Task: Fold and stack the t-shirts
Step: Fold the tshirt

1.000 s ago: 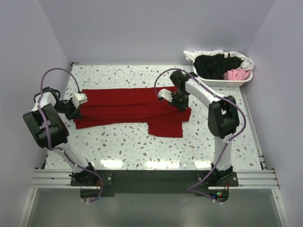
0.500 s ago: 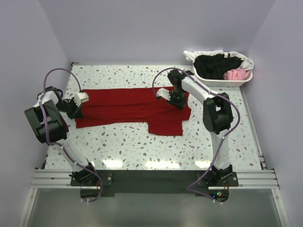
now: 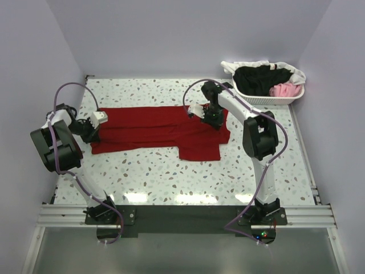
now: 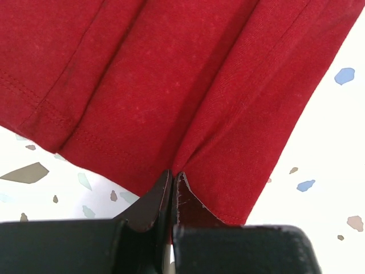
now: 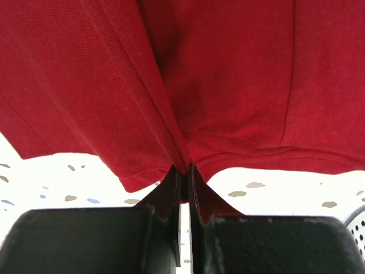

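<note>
The left pincer (image 4: pixel 172 178) grips the hem of the dark red t-shirt (image 3: pixel 154 128) near the left edge of the worktop (image 3: pixel 171 177), while the right pincer (image 5: pixel 183 171) grips its other end, nearer the far-right corner.

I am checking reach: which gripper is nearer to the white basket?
Right. The right gripper pinches the red t-shirt close beside the basket; the left gripper clamps the shirt's opposite end.

Speckled white terrazzo counter (image 3: pixel 171 177). Directly on it: dark red t-shirt (image 3: pixel 148 128), stretched left to right across the middle; white slotted basket (image 3: pixel 268 100) at the far right corner.
</note>
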Available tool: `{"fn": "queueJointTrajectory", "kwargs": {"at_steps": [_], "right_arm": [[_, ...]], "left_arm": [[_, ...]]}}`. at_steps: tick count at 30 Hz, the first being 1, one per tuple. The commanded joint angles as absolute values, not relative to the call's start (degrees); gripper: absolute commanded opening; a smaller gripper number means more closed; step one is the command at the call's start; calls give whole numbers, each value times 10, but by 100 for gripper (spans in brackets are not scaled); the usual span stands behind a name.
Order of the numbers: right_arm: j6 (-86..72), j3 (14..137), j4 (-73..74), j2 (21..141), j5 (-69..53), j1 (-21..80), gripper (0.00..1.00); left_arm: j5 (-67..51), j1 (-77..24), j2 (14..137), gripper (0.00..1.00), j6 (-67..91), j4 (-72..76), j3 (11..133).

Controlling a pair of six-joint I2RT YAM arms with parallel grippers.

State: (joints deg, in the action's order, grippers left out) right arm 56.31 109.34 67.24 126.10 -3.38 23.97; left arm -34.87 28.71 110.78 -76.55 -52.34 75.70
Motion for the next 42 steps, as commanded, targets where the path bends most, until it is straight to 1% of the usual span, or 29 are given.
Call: {"fn": "queueJointTrajectory", "kwargs": {"at_steps": [1,2,4,5,6,7,9,10,11,14,18,21,25,32,37,42], "right_arm": [[570,1111,675,1277,-7,234,0],[566,1109,671,1277,-5,235,4],[550,1116,660,1279,-4,231,18],[542,1122,660,1280,-6,229,23],[531,1129,661,1280,-14,222,29],[508,1146,665,1280,-19,218,38],[485,1167,695,1276,-55,200,41],[460,1184,704,1274,-70,193,43],[448,1190,722,1267,-82,181,44],[403,1186,744,1254,-129,155,45],[370,1141,753,1238,-176,132,45],[353,1073,723,1224,-196,119,46],[343,1013,674,1209,-202,112,49],[333,988,629,1217,-216,112,50],[339,983,631,1223,-226,113,50],[352,977,647,1194,-234,113,49]], "left_arm": [[-349,284,1114,0,-745,-498,777],[-349,283,1117,3,-740,-496,776],[-351,284,1121,7,-708,-481,779],[-353,285,1121,16,-695,-474,782],[-356,289,1121,31,-664,-469,787],[-363,293,1121,38,-651,-469,800],[-391,310,1120,44,-625,-492,819],[-399,316,1118,51,-617,-500,834],[-406,322,1116,53,-614,-524,841],[-423,344,1098,56,-597,-547,845],[-417,360,1079,57,-593,-574,818],[-407,367,1067,57,-588,-565,781],[-392,375,1067,59,-570,-536,740],[-377,375,1092,61,-535,-492,715],[-374,374,1108,63,-522,-482,709],[-383,375,1107,63,-528,-486,709]]}}
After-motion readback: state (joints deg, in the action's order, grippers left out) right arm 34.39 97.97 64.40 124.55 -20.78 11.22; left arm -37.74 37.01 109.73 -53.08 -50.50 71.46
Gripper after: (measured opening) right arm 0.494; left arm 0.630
